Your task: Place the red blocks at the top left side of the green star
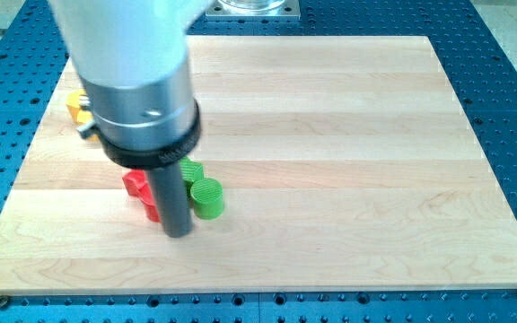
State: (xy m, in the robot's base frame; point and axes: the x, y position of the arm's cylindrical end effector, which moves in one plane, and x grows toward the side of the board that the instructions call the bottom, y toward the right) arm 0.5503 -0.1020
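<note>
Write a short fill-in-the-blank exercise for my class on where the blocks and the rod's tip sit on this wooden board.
1. The round block just to the view's right of my tip is coloured ____.
2. The red block shows on the view's ____ side of the rod.
3. The yellow block lies near the board's ____ edge in the view.
4. The board is made of ____.

Missing words: green; left; left; wood
</note>
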